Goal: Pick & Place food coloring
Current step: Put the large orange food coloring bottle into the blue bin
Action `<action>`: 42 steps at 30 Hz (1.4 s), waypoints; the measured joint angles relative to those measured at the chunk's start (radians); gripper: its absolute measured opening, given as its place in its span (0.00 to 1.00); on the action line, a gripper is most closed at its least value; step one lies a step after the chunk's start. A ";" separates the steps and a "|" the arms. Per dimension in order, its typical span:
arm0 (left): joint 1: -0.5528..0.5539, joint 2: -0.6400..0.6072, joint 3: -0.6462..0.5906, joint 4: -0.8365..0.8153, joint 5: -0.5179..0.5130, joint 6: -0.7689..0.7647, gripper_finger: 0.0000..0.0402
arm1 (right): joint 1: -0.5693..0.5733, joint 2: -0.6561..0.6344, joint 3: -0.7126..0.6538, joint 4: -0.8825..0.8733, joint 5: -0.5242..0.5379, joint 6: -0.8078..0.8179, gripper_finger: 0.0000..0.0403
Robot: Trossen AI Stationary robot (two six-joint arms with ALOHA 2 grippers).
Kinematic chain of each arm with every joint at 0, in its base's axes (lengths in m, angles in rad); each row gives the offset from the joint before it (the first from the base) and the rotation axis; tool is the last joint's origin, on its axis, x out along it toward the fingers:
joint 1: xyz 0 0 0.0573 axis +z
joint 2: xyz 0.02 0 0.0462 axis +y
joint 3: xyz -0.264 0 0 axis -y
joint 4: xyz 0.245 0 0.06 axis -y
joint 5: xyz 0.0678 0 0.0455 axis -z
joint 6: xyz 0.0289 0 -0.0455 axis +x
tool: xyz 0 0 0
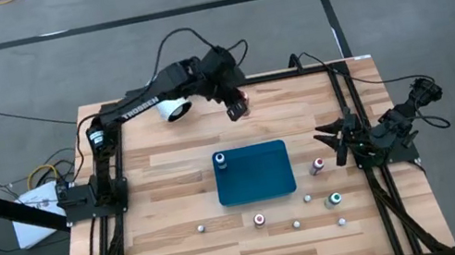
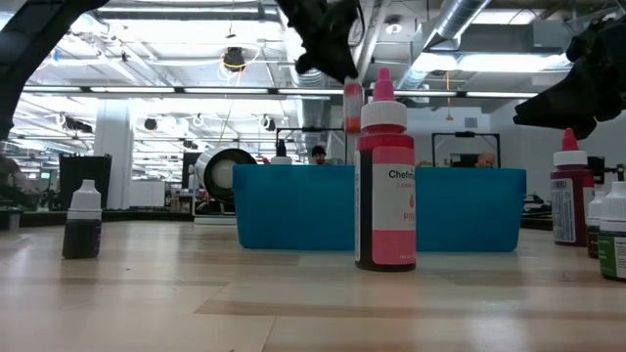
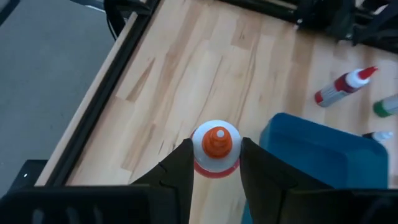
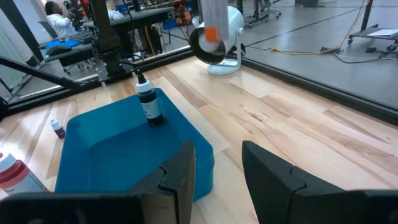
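The teal tray (image 1: 255, 179) lies mid-table with one dark bottle (image 1: 220, 159) standing upright in its far-left corner; more small bottles (image 1: 259, 219) stand scattered on the wood just in front of the tray and a red-capped one (image 1: 317, 166) just to its right, while a white cylinder (image 1: 174, 109) lies well behind it. The left gripper (image 1: 238, 110) hangs above the table behind the tray, fingers narrowed onto an orange-tipped food coloring bottle (image 3: 216, 149) — held upright, clear of the wood. The right gripper (image 1: 331, 139) waits right of the tray, jaws partly apart and holding nothing.
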 joint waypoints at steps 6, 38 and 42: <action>-0.005 -0.002 0.139 -0.113 0.000 -0.026 0.25 | 0.000 0.000 0.000 0.000 -0.001 0.000 0.30; -0.249 -0.006 0.196 -0.212 0.052 0.027 0.25 | 0.000 0.000 0.000 0.000 -0.003 0.000 0.30; -0.312 -0.006 0.196 -0.173 0.048 0.034 0.25 | 0.000 0.000 0.000 0.000 -0.003 0.000 0.30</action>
